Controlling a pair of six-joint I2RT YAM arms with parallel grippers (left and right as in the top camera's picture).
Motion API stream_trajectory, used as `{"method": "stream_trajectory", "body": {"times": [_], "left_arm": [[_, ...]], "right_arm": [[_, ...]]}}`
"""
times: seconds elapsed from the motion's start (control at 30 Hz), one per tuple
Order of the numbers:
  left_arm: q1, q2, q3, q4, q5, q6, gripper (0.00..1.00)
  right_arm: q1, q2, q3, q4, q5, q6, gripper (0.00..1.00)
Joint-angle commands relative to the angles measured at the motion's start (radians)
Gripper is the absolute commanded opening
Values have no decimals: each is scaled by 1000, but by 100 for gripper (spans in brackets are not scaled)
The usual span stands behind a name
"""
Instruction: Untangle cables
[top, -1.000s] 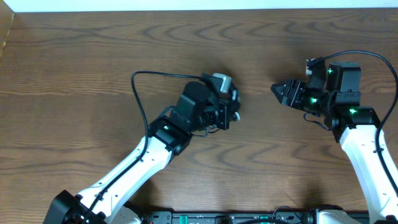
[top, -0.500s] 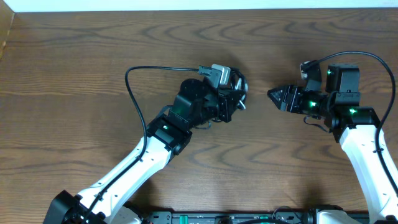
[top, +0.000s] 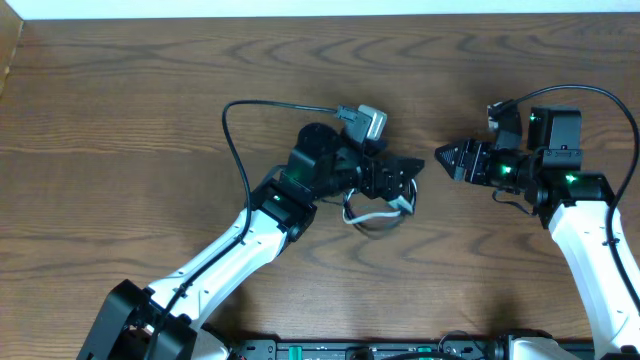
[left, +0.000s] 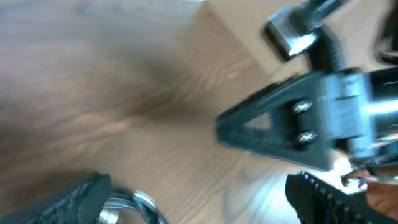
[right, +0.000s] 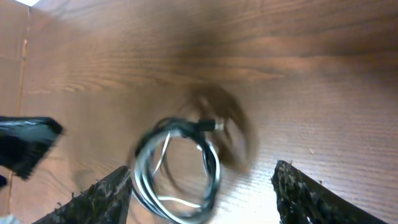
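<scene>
glossy cables above a wood-grain table (matt finish).

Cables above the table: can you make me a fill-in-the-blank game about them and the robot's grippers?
1. The thin coiled cables are black and ____.
2. They are falling toward a table made of brown ____.
3. The left gripper is next to the coil, and the right gripper points toward it with its fingers wide ____.

Missing words: white; wood; open.
</scene>
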Motion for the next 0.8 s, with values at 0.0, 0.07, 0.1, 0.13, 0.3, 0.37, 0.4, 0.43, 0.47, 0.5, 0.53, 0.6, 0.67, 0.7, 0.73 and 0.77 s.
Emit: {"method": "stream_trajectory", "body": {"times": [0.0,0.07,0.1,0.13,0.3,0.37,0.4,0.43,0.47,0.5,0.53,0.6,0.67,0.7,0.73,0.77], "left_arm": [[2,-6,11,39,41,16,95],[9,-6,11,23,2,16,95],[14,-6,11,6,-19,16,95],[18,-6,11,-18,-43,17,95],[31,-5,11,-216,-195,85,95],[31,-5,11,-298,-249,108,95],[31,-5,11,-330,-266,118,95],[31,-5,11,-364,-282,128,95],[31,-5,11,-388,-289,142,95],[31,-5,11,-408,-302,148,95],[31,-4,11,-422,-317,147,95],[31,-3,11,-449,-345,147,95],[31,-2,11,-474,-364,147,95],[31,-1,11,-485,-367,147,95],[31,-1,11,-494,-368,146,95],[31,-1,11,-503,-368,146,95]], "right_arm": [[-6,5,11,-17,0,-26,70],[-6,5,11,-40,0,-27,69],[-6,5,11,-54,0,-30,70],[-6,5,11,-64,0,-35,70],[3,5,11,-133,3,-56,70],[7,5,11,-167,27,-53,69],[10,5,11,-184,54,-41,69],[12,5,11,-198,83,-27,69],[16,5,11,-211,114,-10,69],[22,5,10,-222,142,5,69],[29,5,8,-225,158,12,70],[49,5,-3,-218,163,12,70],[73,8,-16,-207,181,25,70],[87,9,-25,-203,206,45,70],[98,10,-35,-195,226,61,70],[110,10,-49,-183,246,76,69]]}}
